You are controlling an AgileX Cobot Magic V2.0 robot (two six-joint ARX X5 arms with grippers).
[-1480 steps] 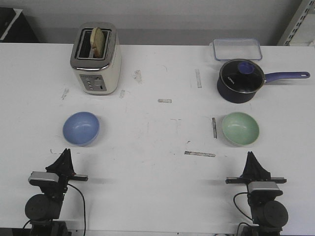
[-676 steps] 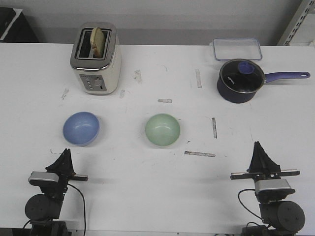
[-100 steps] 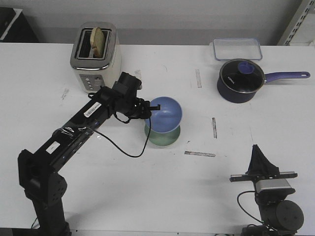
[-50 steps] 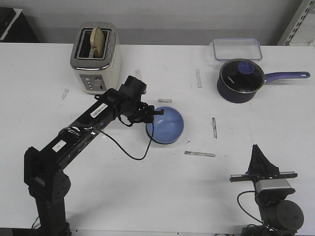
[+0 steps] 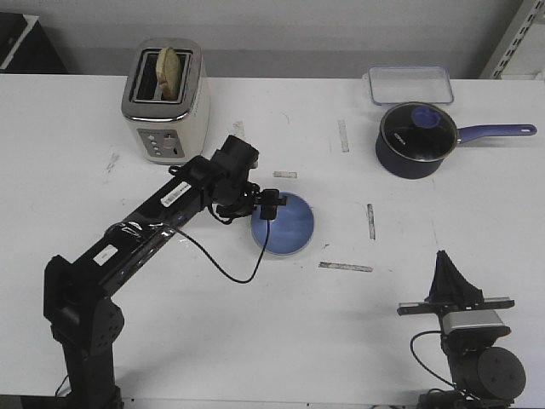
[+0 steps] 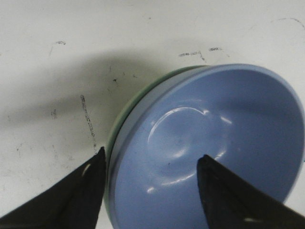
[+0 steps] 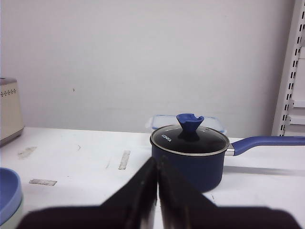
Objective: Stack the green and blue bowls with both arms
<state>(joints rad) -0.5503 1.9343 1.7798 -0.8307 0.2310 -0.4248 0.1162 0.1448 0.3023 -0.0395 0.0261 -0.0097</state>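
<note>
The blue bowl (image 5: 285, 223) sits nested inside the green bowl, upright at the table's middle. Of the green bowl only a thin rim (image 6: 114, 128) shows around the blue one (image 6: 209, 143). My left gripper (image 5: 271, 204) is at the stack's left edge, open (image 6: 152, 155). One finger stands outside the rim and the other over the blue bowl's inside, neither pressing it. My right gripper (image 5: 445, 258) is parked at the front right, shut and empty (image 7: 157, 161). From there the stacked bowls (image 7: 7, 193) show at the edge of the right wrist view.
A toaster (image 5: 164, 98) with bread stands at the back left. A dark blue saucepan (image 5: 417, 141) with a glass lid and a clear container (image 5: 409, 83) are at the back right. A shelf rack (image 5: 521, 34) is beyond the table's right corner.
The left arm has lowered the tilted blue bowl flat into the green bowl, and its jaws have opened off the rim. The right arm has moved up.
</note>
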